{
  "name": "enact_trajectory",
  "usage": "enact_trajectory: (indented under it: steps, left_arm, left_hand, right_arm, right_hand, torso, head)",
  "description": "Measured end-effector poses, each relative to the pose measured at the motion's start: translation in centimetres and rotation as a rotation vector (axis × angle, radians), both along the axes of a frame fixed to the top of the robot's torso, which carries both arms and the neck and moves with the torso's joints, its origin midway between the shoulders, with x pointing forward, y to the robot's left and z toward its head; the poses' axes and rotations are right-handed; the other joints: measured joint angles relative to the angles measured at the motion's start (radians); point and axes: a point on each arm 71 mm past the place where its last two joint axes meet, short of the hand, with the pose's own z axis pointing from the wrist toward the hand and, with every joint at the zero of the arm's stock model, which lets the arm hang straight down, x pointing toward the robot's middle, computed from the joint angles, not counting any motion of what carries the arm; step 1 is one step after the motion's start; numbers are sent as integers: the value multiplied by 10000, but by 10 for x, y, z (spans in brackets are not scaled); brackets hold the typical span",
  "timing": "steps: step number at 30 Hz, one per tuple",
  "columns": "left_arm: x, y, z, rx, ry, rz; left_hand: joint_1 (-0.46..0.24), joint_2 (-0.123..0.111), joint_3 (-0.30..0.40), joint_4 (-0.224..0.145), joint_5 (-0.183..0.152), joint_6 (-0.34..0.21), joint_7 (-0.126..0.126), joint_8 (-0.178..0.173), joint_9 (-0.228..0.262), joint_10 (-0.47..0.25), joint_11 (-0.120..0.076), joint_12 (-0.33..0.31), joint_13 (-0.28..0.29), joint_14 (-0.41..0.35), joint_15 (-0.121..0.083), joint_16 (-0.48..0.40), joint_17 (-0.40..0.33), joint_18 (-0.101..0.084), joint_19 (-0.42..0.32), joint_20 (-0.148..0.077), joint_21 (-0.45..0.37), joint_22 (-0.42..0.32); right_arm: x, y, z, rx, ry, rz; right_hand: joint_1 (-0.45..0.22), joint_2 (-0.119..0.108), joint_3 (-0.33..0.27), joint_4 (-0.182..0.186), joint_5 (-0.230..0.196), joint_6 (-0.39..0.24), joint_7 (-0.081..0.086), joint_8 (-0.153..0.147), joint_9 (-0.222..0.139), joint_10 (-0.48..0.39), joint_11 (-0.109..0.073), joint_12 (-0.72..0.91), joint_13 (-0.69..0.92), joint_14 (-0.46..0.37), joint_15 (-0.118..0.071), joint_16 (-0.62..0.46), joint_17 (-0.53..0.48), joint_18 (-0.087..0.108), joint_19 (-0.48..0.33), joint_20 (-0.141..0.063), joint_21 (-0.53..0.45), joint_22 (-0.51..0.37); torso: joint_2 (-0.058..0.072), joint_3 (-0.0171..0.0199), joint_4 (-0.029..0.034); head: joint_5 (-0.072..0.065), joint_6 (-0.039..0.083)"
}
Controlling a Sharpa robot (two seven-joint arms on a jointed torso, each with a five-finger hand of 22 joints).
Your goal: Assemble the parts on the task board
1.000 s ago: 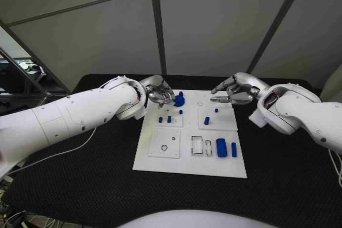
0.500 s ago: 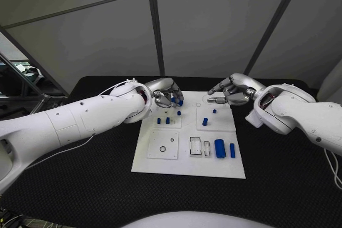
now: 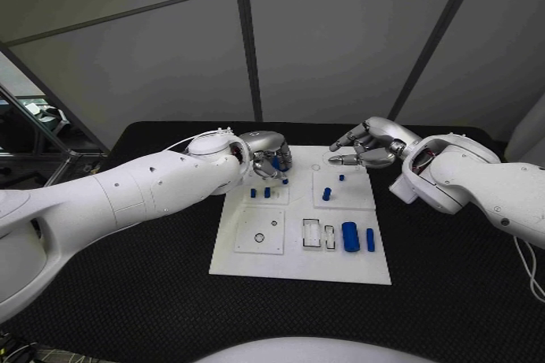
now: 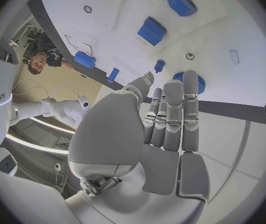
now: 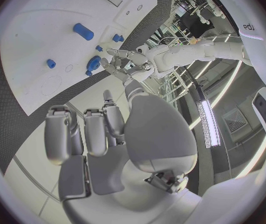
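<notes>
Board (image 3: 298, 257) at table (image 3: 136, 300) centre. Left hand (image 3: 265, 153) over board's 11 o'clock corner, fingers bent down at round blue part (image 4: 182, 77); contact unclear. Right hand (image 3: 365, 147) at 1 o'clock, fingers curled, holding nothing. Cylinder (image 3: 350, 235) and bar (image 3: 370, 238) lie at 4 o'clock.

Light fell evenly from above, cool and fairly bright. The task board (image 3: 301, 257) glared white against the matte black table (image 3: 136, 276), which threw back almost nothing. Soft, short shadows sat beneath both arms. The head view was sharp throughout. Both wrist views bent straight edges hard toward their dark rims, and a ceiling light strip (image 5: 205, 119) burned out to pure white.
</notes>
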Motion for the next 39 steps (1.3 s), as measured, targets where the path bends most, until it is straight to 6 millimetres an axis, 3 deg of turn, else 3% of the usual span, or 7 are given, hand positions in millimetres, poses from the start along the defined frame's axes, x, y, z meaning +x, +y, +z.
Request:
enact_trajectory:
  steps: [4,10,18,39]
  left_arm:
    - [1,-3,-2,221,69,-103]
    - [1,-4,-4,473,202,-186]
    - [3,-6,-8,700,380,-211]
    - [8,-10,-14,974,669,-165]
  left_hand:
    - [-54,54,28,-28,0,72,0,39,-122,67,3,69,-165,160,-17,726,580,0,60,12,145,137]
    - [-132,53,28,-28,-13,72,1,39,-227,84,-14,69,-290,206,-7,1115,868,0,132,12,362,356]
    - [-132,53,120,-119,-39,170,-14,87,-375,165,-21,159,-463,418,-22,1972,1554,-2,541,-3,1192,1150]
    - [-131,265,309,-223,10,393,-36,191,-594,479,-86,302,-709,625,-47,2989,2326,-11,920,-19,2312,2268]
  right_arm:
    - [0,0,0,2,-1,5]
    - [0,0,0,2,-1,4]
    - [0,1,0,5,0,13]
    - [0,3,0,22,1,61]
  right_hand:
    - [0,0,0,0,0,0,0,0,0,0,0,0,0,0,0,0,0,0,0,0,0,0]
    - [0,0,0,0,0,0,0,0,0,0,0,0,1,0,0,0,0,0,0,0,0,0]
    - [0,0,0,0,0,0,0,0,0,0,0,0,1,0,0,0,0,0,0,0,0,0]
    - [0,0,0,0,0,0,0,0,0,0,0,0,2,0,0,0,1,0,0,0,0,0]
  torso:
    - [2,3,0]
    - [5,8,6]
    - [2,9,12]
    - [-3,7,7]
  head:
    - [1,-12]
    - [-21,-40]
    - [-26,-62]
    - [-43,-99]
